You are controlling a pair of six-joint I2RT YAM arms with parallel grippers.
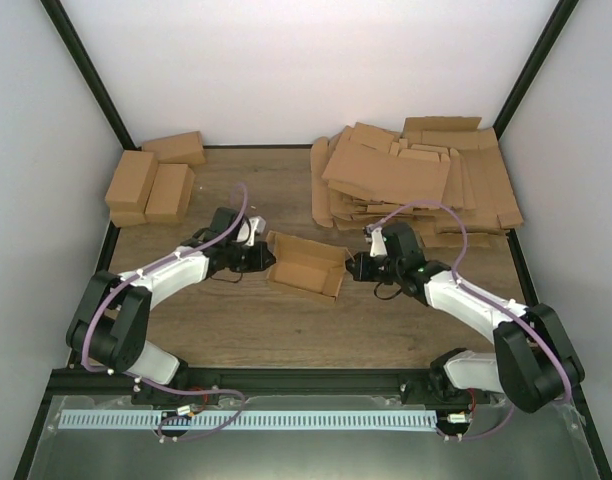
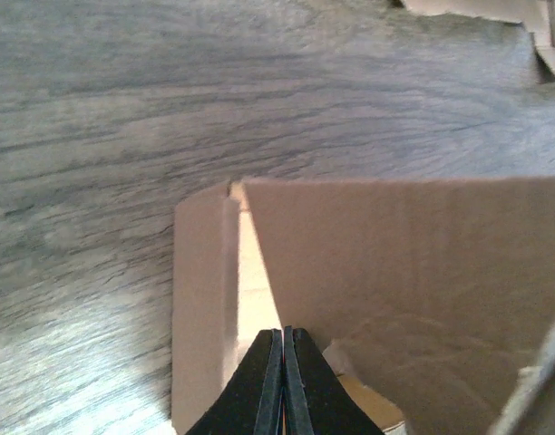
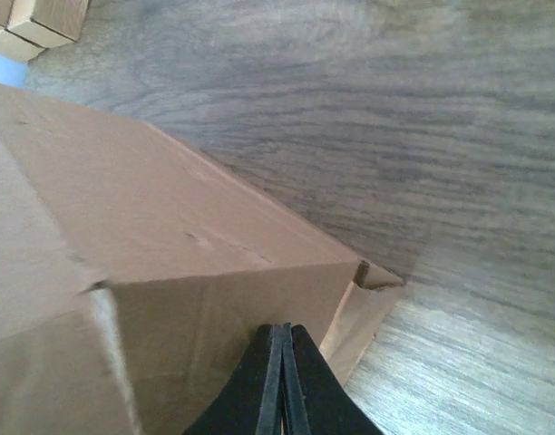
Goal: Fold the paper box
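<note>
My left pincer (image 1: pixel 263 258) is pressed shut, with its tips at the left end of the paper box (image 1: pixel 306 266). The box lies half-formed and open-topped on the wooden table (image 1: pixel 286 335). My right pincer (image 1: pixel 353 266) is shut too, tips against the box's right end wall. Whether either nips a flap edge, I cannot tell. Beyond the box to the right lies a heap of flat cardboard sheets (image 1: pixel 406 180). Beyond it to the left, well apart, sit small folded cartons (image 1: pixel 151 185).

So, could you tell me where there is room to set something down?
Bare table lies between the paper box and the near edge, and at the back between the small cartons and the sheet heap. The heap's corner is crowded.
</note>
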